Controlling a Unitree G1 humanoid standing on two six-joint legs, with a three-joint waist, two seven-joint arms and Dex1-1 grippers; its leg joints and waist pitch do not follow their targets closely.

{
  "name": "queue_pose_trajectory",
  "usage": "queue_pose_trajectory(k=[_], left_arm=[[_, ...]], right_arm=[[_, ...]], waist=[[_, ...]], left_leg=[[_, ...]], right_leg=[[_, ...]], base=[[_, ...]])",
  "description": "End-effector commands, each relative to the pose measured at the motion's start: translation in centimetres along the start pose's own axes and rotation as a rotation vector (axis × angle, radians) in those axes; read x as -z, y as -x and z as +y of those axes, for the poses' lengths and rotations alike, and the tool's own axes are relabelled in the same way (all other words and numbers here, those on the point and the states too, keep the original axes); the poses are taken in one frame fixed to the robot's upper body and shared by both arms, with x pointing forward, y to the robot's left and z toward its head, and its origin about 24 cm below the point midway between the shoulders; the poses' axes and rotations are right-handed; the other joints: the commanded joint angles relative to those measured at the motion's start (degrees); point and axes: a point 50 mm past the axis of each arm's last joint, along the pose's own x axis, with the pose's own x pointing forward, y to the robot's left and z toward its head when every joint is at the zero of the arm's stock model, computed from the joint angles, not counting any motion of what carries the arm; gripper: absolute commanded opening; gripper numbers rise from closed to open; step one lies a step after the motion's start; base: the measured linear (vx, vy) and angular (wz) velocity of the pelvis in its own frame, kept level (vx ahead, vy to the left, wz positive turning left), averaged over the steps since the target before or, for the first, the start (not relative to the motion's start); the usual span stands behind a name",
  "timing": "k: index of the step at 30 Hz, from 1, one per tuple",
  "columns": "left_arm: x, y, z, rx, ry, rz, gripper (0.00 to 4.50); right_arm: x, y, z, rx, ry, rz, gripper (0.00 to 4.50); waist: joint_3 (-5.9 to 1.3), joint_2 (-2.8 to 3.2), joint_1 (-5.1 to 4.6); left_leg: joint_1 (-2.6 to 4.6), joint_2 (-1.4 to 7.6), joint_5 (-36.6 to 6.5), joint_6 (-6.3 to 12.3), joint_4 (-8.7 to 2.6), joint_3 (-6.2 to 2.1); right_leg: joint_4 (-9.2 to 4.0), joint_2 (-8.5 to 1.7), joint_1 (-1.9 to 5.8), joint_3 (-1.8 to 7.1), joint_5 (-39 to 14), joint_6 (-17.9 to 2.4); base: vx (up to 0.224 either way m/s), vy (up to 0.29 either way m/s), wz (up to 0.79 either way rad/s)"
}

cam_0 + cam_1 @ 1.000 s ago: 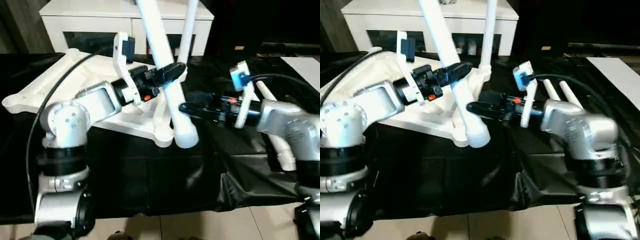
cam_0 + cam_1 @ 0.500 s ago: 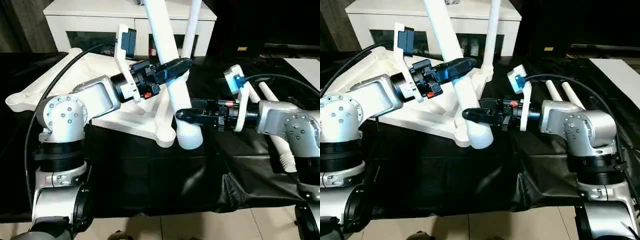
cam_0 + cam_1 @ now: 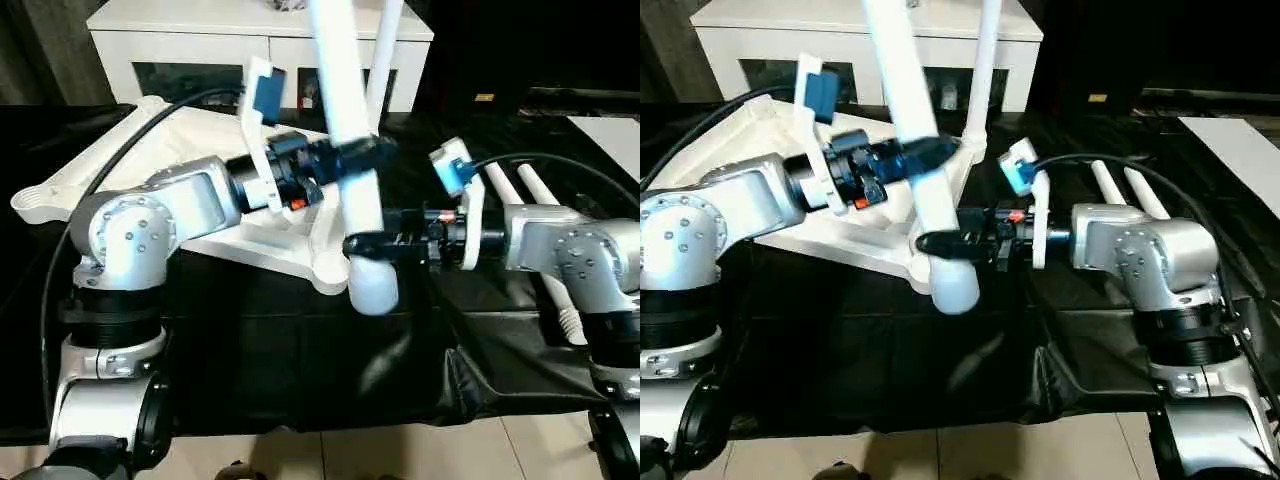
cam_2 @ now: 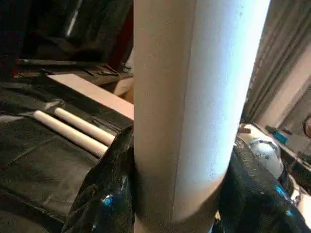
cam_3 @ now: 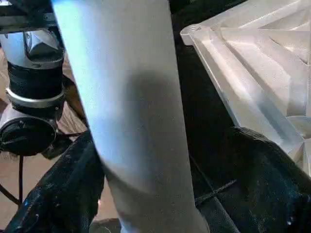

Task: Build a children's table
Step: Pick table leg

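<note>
Both silver arms reached inward at mid-height.

The left gripper (image 3: 362, 154), black-fingered on a silver forearm, was clamped round the long white tapered round leg (image 3: 345, 120) partway up. The right gripper (image 3: 368, 243) reached level from the opposite side, its fingers spread either side of the leg's lower end.

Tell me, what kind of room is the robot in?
Probably a living room or a showroom set up like one: a white cabinet with glass fronts stands behind, the floor is tiled, and the work table has a black cloth.
</note>
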Motion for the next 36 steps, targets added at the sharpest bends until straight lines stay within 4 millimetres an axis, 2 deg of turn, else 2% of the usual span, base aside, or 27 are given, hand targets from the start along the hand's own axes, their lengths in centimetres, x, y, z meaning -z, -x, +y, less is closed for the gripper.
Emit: queue_pose_trajectory(k=[1,2,3,6,8,12,14,16,20,23,29,31,36], left_arm=[[-0.2,-0.5,-1.0,0.068,-0.04,0.016,1.85],[-0.1,-0.5,-1.0,0.072,-0.047,0.03,1.85],[0.0,-0.5,-1.0,0.074,-0.052,0.036,1.85],[0.1,-0.6,-1.1,0.085,-0.065,0.053,1.85],[0.2,-0.6,-1.2,0.097,-0.078,0.07,1.85],[0.3,-0.7,-1.2,0.109,-0.088,0.082,1.85],[0.3,-0.7,-1.3,0.115,-0.091,0.087,1.85],[0.4,-0.8,-1.3,0.119,-0.094,0.092,1.85],[0.4,-0.9,-1.2,0.122,-0.1,0.098,1.85],[0.5,-0.9,-1.2,0.124,-0.102,0.099,1.85],[0.4,-0.9,-1.1,0.12,-0.105,0.1,1.84],[0.4,-0.7,-1.2,0.122,-0.068,0.096,2.4],[0.4,-0.4,-1.3,0.132,-0.039,0.082,2.89]], right_arm=[[-0.4,0.3,0.1,0.003,0.024,0.015,3.92],[-0.4,0.2,0.2,-0.013,0.024,0.026,3.92],[-0.3,0.2,0.2,-0.016,0.024,0.03,3.64],[-0.3,0.2,0.2,-0.025,0.028,0.049,3.51],[-0.2,0.2,0.3,-0.035,0.032,0.068,3.22],[-0.1,0.3,0.3,-0.048,0.03,0.083,3.01],[0.0,0.3,0.3,-0.056,0.031,0.092,2.71],[0.1,0.3,0.4,-0.061,0.03,0.103,2.68],[0.5,0.3,0.5,-0.073,0.027,0.123,2.28],[0.6,0.3,0.5,-0.077,0.024,0.13,2.09],[0.8,0.3,0.5,-0.08,0.025,0.132,1.99],[0.8,0.2,0.2,-0.041,0.031,0.104,1.99],[1.0,0.2,0.1,-0.02,0.023,0.07,1.94]], waist=[[-4.46,-0.39,0.09],[-4.48,-0.35,0.1],[-4.46,-0.36,0.07],[-4.54,-0.35,0.04],[-4.52,-0.32,0.08],[-4.5,-0.37,0.06],[-4.55,-0.31,0.1],[-4.56,-0.26,0.07],[-4.55,-0.27,0.08],[-4.54,-0.3,0.07],[-4.58,-0.2,0.1],[-4.6,-0.23,0.1],[-4.59,-0.22,0.16]], left_leg=[[0.63,1.88,-5.3,-0.45,-3.78,-0.46],[0.62,1.9,-5.1,-0.39,-3.76,-0.43],[0.64,1.89,-5.1,-0.35,-3.77,-0.43],[0.57,1.89,-4.6,-0.24,-3.75,-0.47],[0.62,1.9,-4.9,-0.25,-3.73,-0.43],[0.6,1.91,-5.3,-0.4,-3.74,-0.46],[0.65,1.96,-5.0,-0.39,-3.73,-0.48],[0.63,1.96,-4.9,-0.38,-3.72,-0.48],[0.6,1.94,-5.0,-0.28,-3.68,-0.47],[0.64,1.93,-5.1,-0.3,-3.68,-0.45],[0.64,1.94,-5.3,-0.33,-3.64,-0.49],[0.64,1.95,-5.1,-0.29,-3.64,-0.49],[0.66,1.91,-5.0,-0.39,-3.64,-0.47]], right_leg=[[-3.75,-4.27,3.34,2.82,-12.0,-10.3],[-3.72,-4.22,3.33,2.84,-11.6,-10.3],[-3.68,-4.17,3.3,2.82,-11.6,-10.3],[-3.52,-4.15,3.37,2.81,-10.5,-10.6],[-3.6,-4.2,3.35,2.84,-10.8,-10.7],[-3.64,-4.21,3.39,2.82,-11.3,-10.7],[-3.53,-4.23,3.38,2.83,-10.9,-10.8],[-3.48,-4.16,3.38,2.82,-10.2,-11.0],[-3.49,-4.2,3.43,2.84,-10.2,-11.3],[-3.51,-4.2,3.41,2.84,-10.4,-11.3],[-3.48,-4.21,3.42,2.83,-10.4,-11.4],[-3.42,-4.19,3.4,2.82,-10.0,-11.6],[-3.42,-4.2,3.38,2.83,-10.1,-11.6]], base=[[0.0,0.0,0.0],[0.0,0.0,0.0],[0.0,0.0,0.0],[0.0,0.0,0.0],[0.0,0.0,0.0],[0.0,0.0,0.0],[0.0,0.0,0.0],[0.0,0.0,0.0],[0.0,0.0,0.0],[0.0,0.0,0.0],[0.0,0.0,0.0],[0.0,0.0,0.0],[0.0,0.0,0.0]])
